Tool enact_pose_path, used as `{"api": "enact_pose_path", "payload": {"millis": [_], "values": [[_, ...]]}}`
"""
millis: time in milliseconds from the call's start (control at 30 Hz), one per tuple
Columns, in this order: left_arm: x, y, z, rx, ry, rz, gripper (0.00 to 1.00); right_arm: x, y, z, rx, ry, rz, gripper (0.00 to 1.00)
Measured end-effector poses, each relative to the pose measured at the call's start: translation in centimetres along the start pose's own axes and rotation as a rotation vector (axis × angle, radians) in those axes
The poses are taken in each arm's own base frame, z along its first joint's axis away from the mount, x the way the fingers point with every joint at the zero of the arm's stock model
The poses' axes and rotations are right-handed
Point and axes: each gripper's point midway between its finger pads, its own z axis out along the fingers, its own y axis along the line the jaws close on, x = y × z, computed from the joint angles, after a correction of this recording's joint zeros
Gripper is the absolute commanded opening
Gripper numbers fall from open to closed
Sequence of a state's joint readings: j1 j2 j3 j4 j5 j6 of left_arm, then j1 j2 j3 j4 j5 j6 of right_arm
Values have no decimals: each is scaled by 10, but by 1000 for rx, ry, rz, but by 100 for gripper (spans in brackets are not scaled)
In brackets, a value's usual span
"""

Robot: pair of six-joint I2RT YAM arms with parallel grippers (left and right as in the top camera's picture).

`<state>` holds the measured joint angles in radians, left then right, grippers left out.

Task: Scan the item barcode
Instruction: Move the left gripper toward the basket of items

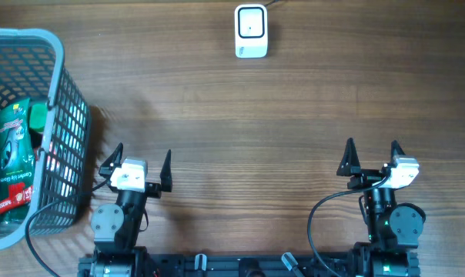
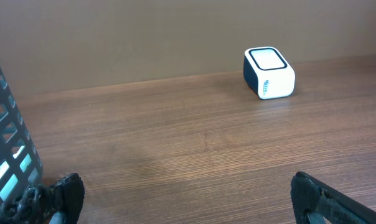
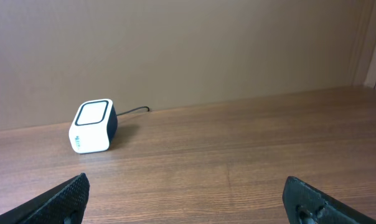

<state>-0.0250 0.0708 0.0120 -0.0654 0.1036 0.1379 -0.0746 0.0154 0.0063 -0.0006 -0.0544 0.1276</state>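
Wooden table (image 1: 294, 100) seen from above, with a plain brown wall (image 3: 175, 50) behind it in both wrist views. At the table's left edge stands a grey mesh basket (image 1: 63, 146), the largest object present. Inside it lies the item to be scanned, a green printed pouch (image 1: 13, 154), flat on the basket floor with its front face up. A smaller green object sits just beside the pouch, and a red-labelled strip shows below it. No barcode is visible on the upturned face.

At the far centre of the table, well apart from the basket, sits a white barcode scanner (image 1: 251, 31) with a dark-framed window on top. Its cable (image 3: 135, 111) runs off toward the wall.

The task appears not yet begun, and the step in hand is judged to be fetching the pouch. The left arm is the nearer one. A good approach comes down from above the open rim rather than through the mesh wall, and grips the pouch by one edge so that both faces remain free. The barcode probably lies on the hidden underside, so the pouch will likely need turning before it is presented, flat and close, to the scanner window.

The left gripper (image 1: 142, 151) rests near the basket's right wall, its fingers spread fully apart, holding and touching nothing. The right gripper (image 1: 372, 145) is likewise spread wide and empty, above bare table at the near right.
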Motion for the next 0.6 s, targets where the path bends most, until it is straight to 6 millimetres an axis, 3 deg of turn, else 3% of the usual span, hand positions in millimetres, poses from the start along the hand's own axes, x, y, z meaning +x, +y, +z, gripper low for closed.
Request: {"api": "enact_pose_path", "payload": {"millis": [133,600], "values": [[0,0,0,0,0,0,100,2,13,0,-53,7,0,100],[0,0,0,0,0,0,100,2,14,0,-54,7,0,100]]}}
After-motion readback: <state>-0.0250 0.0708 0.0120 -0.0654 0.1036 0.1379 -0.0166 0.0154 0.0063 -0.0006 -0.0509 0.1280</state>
